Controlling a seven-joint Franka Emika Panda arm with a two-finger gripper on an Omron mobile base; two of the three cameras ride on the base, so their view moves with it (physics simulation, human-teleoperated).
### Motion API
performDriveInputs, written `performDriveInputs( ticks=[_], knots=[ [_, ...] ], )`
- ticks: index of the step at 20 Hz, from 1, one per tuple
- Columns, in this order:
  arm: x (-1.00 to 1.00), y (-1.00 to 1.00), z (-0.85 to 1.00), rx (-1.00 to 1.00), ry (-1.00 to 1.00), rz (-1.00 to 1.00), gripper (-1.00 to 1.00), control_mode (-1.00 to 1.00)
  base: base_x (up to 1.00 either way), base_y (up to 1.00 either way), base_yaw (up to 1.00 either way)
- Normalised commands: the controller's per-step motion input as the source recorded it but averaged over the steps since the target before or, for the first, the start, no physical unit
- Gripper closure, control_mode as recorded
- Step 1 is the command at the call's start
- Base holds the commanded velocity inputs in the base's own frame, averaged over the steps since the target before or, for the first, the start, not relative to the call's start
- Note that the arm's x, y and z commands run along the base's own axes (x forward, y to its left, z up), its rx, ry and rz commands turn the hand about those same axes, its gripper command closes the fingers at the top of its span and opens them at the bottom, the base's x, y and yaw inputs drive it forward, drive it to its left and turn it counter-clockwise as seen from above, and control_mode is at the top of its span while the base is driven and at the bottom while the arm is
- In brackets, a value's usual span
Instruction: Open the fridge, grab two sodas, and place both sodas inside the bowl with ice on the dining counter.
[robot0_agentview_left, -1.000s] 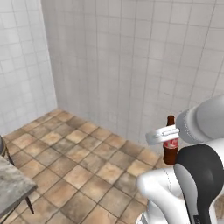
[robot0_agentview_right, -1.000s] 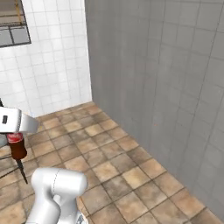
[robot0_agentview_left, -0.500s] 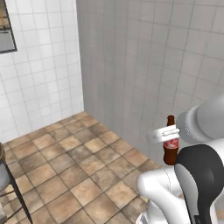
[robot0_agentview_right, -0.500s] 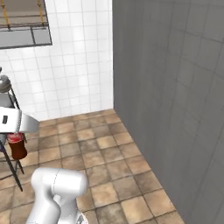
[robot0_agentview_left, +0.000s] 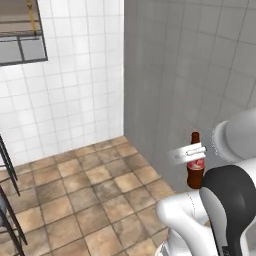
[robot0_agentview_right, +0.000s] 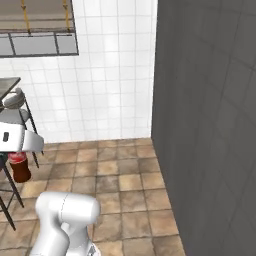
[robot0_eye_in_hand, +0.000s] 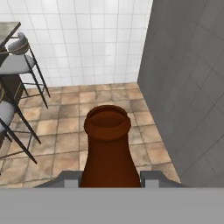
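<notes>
Swung with the base since a second back, bringing a window and bar stools (robot0_eye_in_hand: 17, 65) into sight. Pincer (robot0_agentview_left: 189, 153) clamped on the soda (robot0_agentview_left: 195, 167), upright above tiled floor. Best kept level, driven smoothly toward the desk.

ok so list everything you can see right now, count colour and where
soda bottle: one, dark brown with red label, upright, held above the floor.
bar stools: two partly seen, grey seats on dark metal legs, at the left of the hand view.
counter edge: one, grey marbled, at the left by the stools.
window: one, grey frame, high on the white tiled wall.
grey tiled wall: one, to the right.
floor: brown tiles.
gripper: one, white, shut on the soda bottle.
</notes>
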Motion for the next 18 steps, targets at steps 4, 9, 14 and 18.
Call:
performDriveInputs(
  ticks=[4, 9, 14, 18],
  knots=[
    [0.00, 0.00, 0.00, 0.00, 0.00, 0.00, 1.00, 1.00, 0.98, -0.44, 0.41],
    [0.00, 0.00, 0.00, 0.00, 0.00, 0.00, 1.00, 1.00, 0.98, -0.47, 0.40],
    [0.00, 0.00, 0.00, 0.00, 0.00, 0.00, 1.00, 1.00, 0.96, -0.48, 0.40],
    [0.00, 0.00, 0.00, 0.00, 0.00, 0.00, 1.00, 1.00, 0.88, -0.43, 0.43]
  ],
)
